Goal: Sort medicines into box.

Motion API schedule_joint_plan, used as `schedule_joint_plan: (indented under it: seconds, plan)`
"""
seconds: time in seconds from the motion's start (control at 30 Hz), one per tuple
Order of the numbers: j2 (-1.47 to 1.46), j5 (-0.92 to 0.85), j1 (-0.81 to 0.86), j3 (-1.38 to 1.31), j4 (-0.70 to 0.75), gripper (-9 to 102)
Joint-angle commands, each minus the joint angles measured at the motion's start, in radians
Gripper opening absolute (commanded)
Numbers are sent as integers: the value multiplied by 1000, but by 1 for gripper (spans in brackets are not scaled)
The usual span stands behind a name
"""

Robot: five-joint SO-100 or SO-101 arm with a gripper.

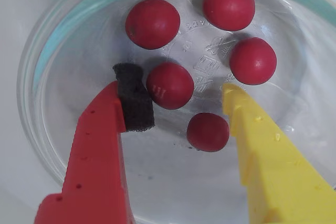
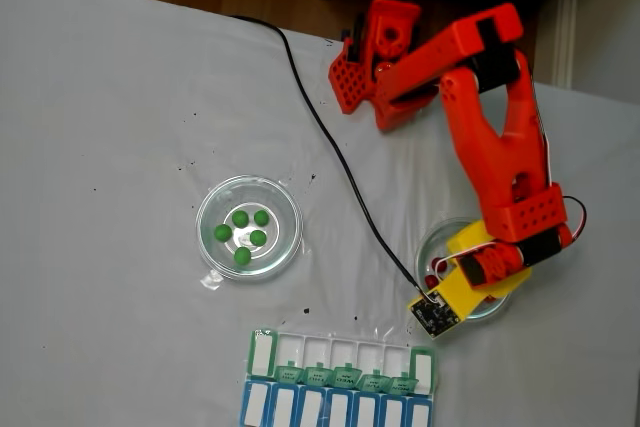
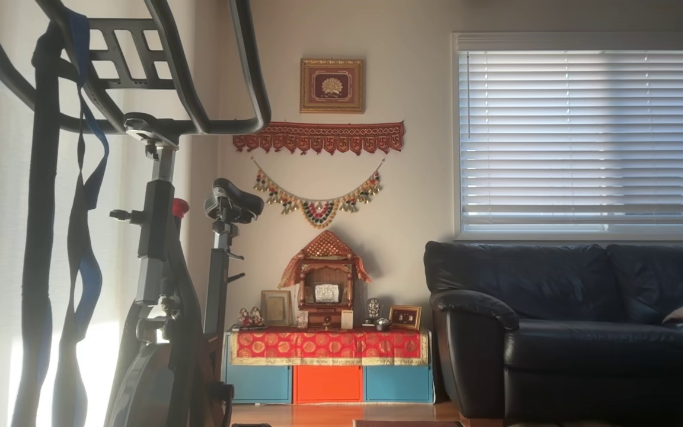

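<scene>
One white table (image 2: 120, 97), sunlit room with black sofa (image 3: 578, 320).

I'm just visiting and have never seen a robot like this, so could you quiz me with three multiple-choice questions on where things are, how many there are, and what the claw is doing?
1. Where is the claw?
A. Inside the clear round dish of dark red balls
B. Over the green-lidded pill organizer
C. Above the bright green balls

2. How many dark red balls lie in that dish?
A. Three
B. Five
C. Eight

3. What state is the claw in?
A. Open
B. Shut on a ball
C. Shut, empty

Answers: 1 A, the wrist view shows its fingers inside the dish rim. 2 B, five are countable. 3 A, one ball sits loose between the spread fingers.
</scene>
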Motion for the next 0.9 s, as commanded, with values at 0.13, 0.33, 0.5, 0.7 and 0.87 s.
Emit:
schedule_joint_plan:
  seconds: [0.13,0.33,0.5,0.7,0.87]
  plan:
    - [20,-2,-15,-9,-28,26]
    - [14,-5,-15,-8,-34,26]
    - [14,3,-15,2,-55,25]
    - [34,23,-23,26,-77,22]
    - [46,34,-28,44,-98,19]
